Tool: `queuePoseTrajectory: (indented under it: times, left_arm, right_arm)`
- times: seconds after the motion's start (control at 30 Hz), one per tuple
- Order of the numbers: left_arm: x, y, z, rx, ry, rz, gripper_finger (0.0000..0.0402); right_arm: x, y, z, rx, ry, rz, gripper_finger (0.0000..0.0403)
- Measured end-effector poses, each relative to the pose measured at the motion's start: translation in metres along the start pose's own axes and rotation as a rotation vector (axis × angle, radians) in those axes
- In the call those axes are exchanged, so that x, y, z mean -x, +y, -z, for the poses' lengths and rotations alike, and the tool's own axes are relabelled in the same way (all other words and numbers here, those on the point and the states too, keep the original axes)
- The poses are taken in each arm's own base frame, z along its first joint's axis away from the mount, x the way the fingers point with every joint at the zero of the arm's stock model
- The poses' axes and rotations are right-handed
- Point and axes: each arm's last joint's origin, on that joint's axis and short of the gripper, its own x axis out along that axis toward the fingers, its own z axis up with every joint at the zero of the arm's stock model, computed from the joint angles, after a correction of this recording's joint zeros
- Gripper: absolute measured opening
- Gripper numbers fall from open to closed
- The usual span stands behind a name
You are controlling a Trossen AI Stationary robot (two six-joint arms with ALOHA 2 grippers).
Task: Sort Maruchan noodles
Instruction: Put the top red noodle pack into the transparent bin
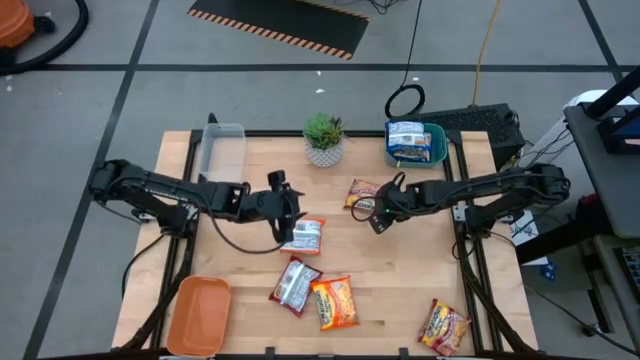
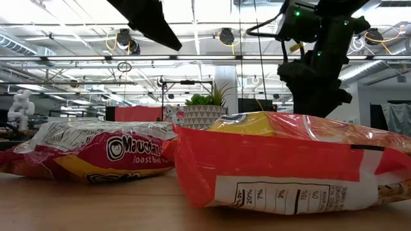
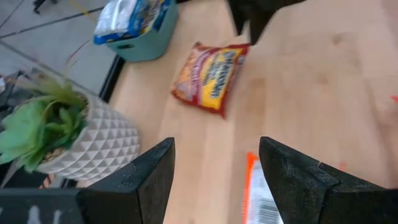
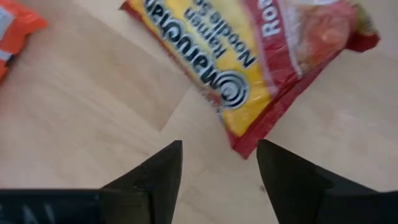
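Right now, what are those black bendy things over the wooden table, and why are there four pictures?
They are two robot arms with two-finger claws. One camera looks down from above, one sits at table height, and one rides on each wrist. On the wooden table lie flat plastic noodle packets in red, orange and yellow, like the yellow-red packet near the right claw. A blue-white packet sits in a teal tray. There is also a small green plant in a white pot, an orange tray and a clear tray. The left claw hangs above a red-silver packet. Both claws are open, holding nothing.
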Motion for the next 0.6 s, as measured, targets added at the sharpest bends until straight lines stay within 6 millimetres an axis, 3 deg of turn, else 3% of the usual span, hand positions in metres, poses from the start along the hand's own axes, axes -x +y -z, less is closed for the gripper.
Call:
queuePoseTrajectory:
  times: [0.23,0.6]
  left_arm:
    - [0.007,-0.017,-0.002,-0.035,-0.025,0.045,0.0239]
    - [0.012,-0.027,-0.002,-0.042,-0.032,0.072,0.0239]
  right_arm:
    - [-0.015,0.000,0.002,0.009,0.025,0.054,0.0206]
    - [-0.037,0.003,0.004,0.028,0.051,0.092,0.0206]
